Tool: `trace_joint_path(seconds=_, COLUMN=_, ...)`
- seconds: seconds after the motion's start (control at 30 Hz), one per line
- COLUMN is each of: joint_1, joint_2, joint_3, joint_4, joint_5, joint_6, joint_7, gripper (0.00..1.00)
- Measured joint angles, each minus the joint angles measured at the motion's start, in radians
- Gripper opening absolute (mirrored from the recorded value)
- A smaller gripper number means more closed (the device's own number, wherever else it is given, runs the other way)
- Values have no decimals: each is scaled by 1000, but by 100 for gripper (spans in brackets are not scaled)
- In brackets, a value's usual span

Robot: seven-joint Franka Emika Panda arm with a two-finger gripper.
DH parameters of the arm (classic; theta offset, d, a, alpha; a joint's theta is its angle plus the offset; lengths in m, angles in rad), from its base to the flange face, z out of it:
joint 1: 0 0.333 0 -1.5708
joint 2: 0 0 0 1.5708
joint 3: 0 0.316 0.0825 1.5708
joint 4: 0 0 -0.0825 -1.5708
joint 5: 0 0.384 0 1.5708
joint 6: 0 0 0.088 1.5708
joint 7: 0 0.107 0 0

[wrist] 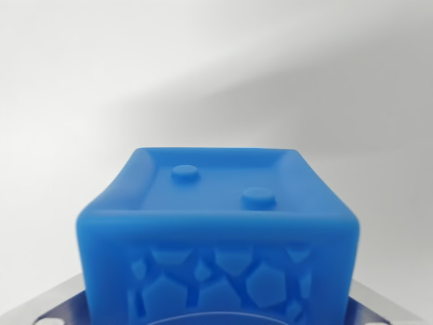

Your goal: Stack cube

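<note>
A blue cube (pixel 218 237) fills the lower middle of the wrist view, very close to the camera. Its top face has a raised rim and two round studs. The side facing me carries a relief of irregular polygons. Grey metal parts of the gripper assembly show at the bottom left (pixel 47 308) and bottom right (pixel 382 305), flanking the cube's base. No fingertips show, so I cannot tell whether the cube is held. No second cube is in view.
Behind the cube lies a plain white surface (pixel 216 68) with a soft diagonal shadow across its right side. A thin pale curved line shows at the bottom centre, on the cube's near side.
</note>
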Motion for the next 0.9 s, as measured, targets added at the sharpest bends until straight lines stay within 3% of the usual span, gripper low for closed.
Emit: trace_joint_path(seconds=0.9, joint_1=12, joint_2=51, joint_3=3, joint_4=145, joint_5=0, joint_6=-97, joint_7=59, gripper=0)
